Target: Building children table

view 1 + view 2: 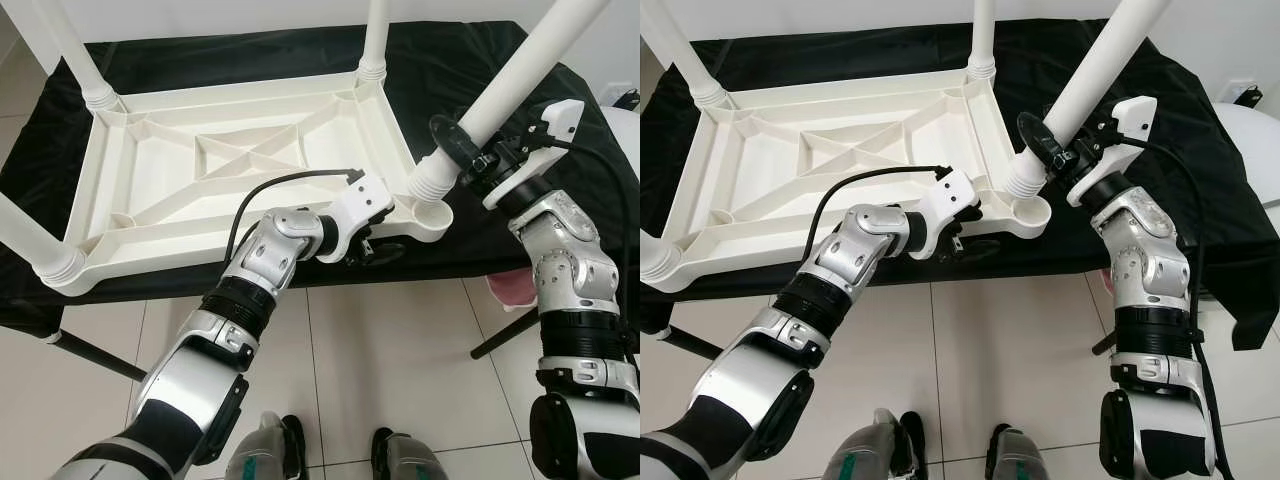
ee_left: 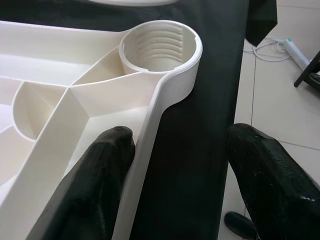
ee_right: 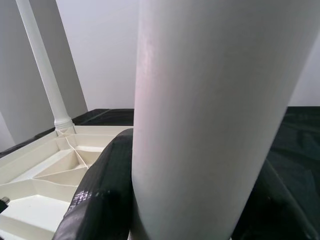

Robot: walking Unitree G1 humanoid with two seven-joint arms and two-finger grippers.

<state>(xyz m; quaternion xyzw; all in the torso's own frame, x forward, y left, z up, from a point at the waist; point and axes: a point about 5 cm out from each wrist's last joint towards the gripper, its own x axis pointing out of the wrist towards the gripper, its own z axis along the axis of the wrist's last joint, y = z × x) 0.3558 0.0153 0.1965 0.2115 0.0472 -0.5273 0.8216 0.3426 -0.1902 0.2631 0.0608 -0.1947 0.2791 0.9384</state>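
Note:
A white plastic tabletop [image 1: 250, 160] lies upside down on a black-covered table. Three white legs stand in its corners: far left [image 1: 70, 50], far right [image 1: 375, 35] and near left [image 1: 25, 235]. The threaded socket [image 2: 159, 45] at the near right corner is empty. My right gripper [image 1: 470, 150] is shut on a fourth leg [image 1: 520, 75], which leans to the right with its ribbed end just above that socket. My left gripper [image 1: 375, 245] is open and straddles the tabletop's front rim beside the socket, with one finger [image 2: 100, 170] inside the rim and the other outside over the cloth.
The black cloth [image 1: 480, 60] hangs over the table's front edge, and dark table struts [image 1: 95, 355] slant down to the tiled floor. A pink object [image 1: 510, 290] and a white rounded thing [image 1: 625, 130] are at the right. My feet [image 1: 330, 455] stand close below.

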